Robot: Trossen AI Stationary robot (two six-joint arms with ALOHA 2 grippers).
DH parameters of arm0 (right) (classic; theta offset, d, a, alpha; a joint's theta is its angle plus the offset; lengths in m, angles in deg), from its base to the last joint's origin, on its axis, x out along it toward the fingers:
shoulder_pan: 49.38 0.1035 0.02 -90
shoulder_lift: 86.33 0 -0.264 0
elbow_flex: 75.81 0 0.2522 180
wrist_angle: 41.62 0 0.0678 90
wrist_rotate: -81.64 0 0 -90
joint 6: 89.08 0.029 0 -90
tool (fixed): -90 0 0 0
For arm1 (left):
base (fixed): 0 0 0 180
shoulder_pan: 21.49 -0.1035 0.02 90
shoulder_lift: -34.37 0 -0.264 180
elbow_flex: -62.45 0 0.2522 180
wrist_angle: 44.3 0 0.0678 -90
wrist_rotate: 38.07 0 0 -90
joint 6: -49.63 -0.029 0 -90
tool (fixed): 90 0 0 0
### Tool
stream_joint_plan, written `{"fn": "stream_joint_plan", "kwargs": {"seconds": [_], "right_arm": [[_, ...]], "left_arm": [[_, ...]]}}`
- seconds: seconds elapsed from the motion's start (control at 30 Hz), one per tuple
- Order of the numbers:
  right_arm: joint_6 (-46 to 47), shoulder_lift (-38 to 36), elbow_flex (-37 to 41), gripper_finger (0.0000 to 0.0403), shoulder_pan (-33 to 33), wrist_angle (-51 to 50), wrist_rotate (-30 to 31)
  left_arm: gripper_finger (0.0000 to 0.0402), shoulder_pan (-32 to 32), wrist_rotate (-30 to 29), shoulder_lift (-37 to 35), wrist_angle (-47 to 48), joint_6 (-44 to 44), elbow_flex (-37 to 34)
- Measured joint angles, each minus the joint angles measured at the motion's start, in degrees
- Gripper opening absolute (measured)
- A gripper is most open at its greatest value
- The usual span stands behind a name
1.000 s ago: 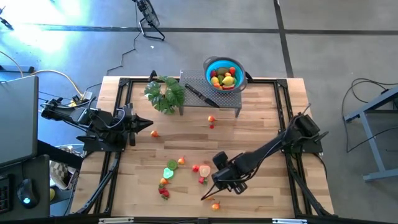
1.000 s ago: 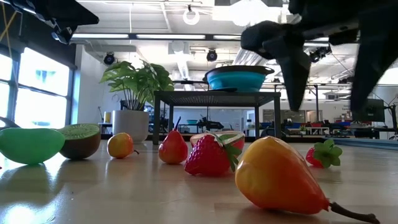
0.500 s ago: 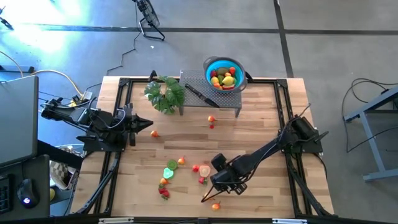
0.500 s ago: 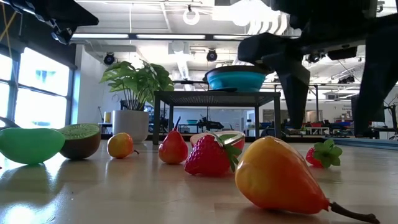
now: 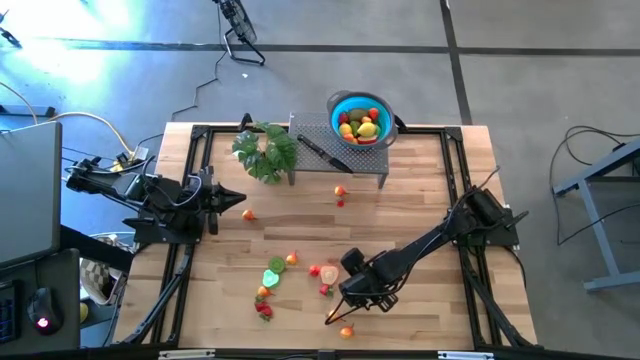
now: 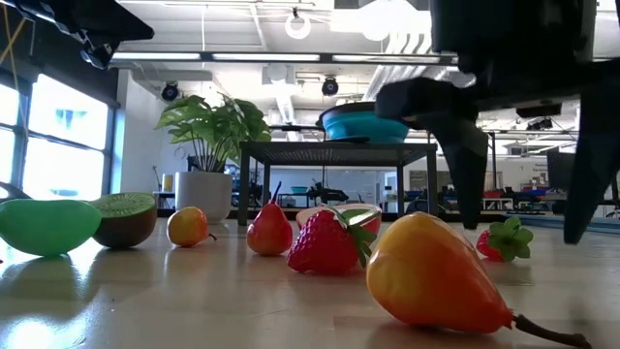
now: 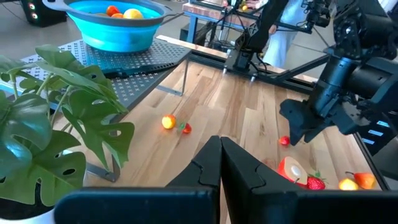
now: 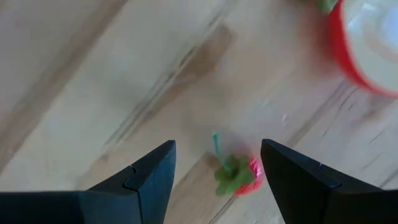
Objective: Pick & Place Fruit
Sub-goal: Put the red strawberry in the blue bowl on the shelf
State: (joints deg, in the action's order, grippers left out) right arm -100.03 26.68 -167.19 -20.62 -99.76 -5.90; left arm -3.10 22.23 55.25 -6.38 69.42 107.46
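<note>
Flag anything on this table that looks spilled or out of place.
Toy fruit lies scattered loose over the wooden table rather than in the blue bowl on the metal rack: a cluster near the front edge, two pieces by the rack, one near the left gripper. Nothing looks damaged.

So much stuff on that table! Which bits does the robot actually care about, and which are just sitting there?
Part of the job:
- scattered toy fruit, like the strawberry under the open right gripper
- blue bowl holding fruit

Just lying about:
- leafy plant
- knife
- metal stand
- parked left gripper
</note>
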Motion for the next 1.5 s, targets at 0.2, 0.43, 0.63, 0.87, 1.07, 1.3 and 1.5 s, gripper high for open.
{"fn": "stream_joint_plan", "kwargs": {"seconds": [0.2, 0.43, 0.63, 0.87, 1.07, 1.3, 1.5], "right_arm": [[0.03, 0.00, 1.39, 0.0229, -0.02, 0.13, 0.20], [0.17, 0.00, 1.54, 0.0216, -0.02, 1.53, 0.37], [0.17, 0.00, 1.54, 0.0169, -0.02, 1.80, 0.37], [0.97, -0.02, 1.54, 0.0108, -0.02, 1.79, 0.37], [3.32, -0.05, 1.54, 0.0069, -0.02, 2.68, 0.55], [3.40, -0.07, 1.54, 0.0041, -0.02, 3.08, 0.56], [3.40, -0.07, 1.54, 0.0023, -0.02, 3.08, 0.55]], "left_arm": [[0.0000, 0.00, 0.00, 0.00, 0.01, 0.02, 0.00], [0.0000, 0.02, 0.02, 0.00, 0.00, 0.02, 0.00], [0.0000, 0.00, 0.02, 0.00, 0.00, 0.02, 0.00], [0.0000, 0.02, 0.04, 0.00, 0.00, 0.02, 0.00], [0.0000, 0.00, 0.08, 0.00, -0.01, 0.04, 0.00], [0.0000, 0.00, 0.24, 0.00, 0.00, 0.05, 0.00], [0.0000, 0.02, 0.22, 0.00, 0.00, 0.09, 0.00]]}}
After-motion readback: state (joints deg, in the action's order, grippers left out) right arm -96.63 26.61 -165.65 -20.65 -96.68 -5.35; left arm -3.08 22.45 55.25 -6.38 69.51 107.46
